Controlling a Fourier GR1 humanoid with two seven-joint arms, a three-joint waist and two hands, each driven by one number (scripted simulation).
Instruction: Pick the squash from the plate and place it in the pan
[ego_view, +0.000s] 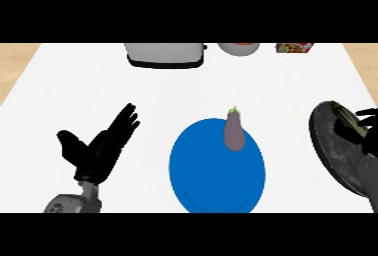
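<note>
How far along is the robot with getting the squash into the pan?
Nearly done, it seems. The right robot hand is over the dark pan, fingers curled around something green, likely the squash, not yet released. The blue plate holds only a purple eggplant. Left: let go and withdraw. The left robot hand rests open beside the plate.

pan (336, 150) cut by right edge, toaster (165, 54) cropped at top

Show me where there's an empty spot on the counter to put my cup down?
Bare counter lies between the toaster at the back and the blue plate, and between the left hand and that plate. The right side is crowded: the pan and the right hand over it.
</note>
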